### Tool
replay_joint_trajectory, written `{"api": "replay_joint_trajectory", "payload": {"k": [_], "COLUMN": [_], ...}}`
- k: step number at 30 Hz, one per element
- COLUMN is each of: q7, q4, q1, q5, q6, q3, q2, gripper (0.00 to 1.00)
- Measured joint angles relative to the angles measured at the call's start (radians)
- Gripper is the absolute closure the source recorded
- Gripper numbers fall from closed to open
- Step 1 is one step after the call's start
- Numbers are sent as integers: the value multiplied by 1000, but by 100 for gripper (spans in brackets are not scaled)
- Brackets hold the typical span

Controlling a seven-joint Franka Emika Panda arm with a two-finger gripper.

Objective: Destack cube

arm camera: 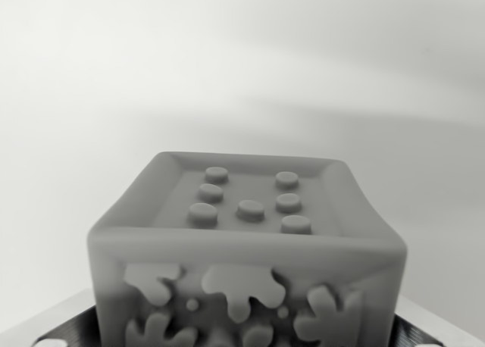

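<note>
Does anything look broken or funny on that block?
Nothing looks broken. The cube sits straight, with seven round bumps on top and splashy raised shapes on its front. Its lower edge is cut off by the picture, so I can't see what it sits on.

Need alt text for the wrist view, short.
Greyscale close-up of a cube filling the lower frame: seven raised round studs on its recessed top face, splat-like relief shapes on the near side. Parts of the hand flank its bottom corners; the background is a plain pale surface.
</note>
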Motion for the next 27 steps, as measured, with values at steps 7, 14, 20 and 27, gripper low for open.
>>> {"api": "replay_joint_trajectory", "payload": {"k": [7,14,20,27], "q7": [-21,-42,-59,-80], "q4": [31,60,87,117], "q1": [12,22,30,40], "q5": [-5,-11,-16,-21], "q6": [-3,-7,-13,-19], "q3": [10,20,27,36], "q2": [26,51,73,97], "gripper": [100,100,100,100]}}
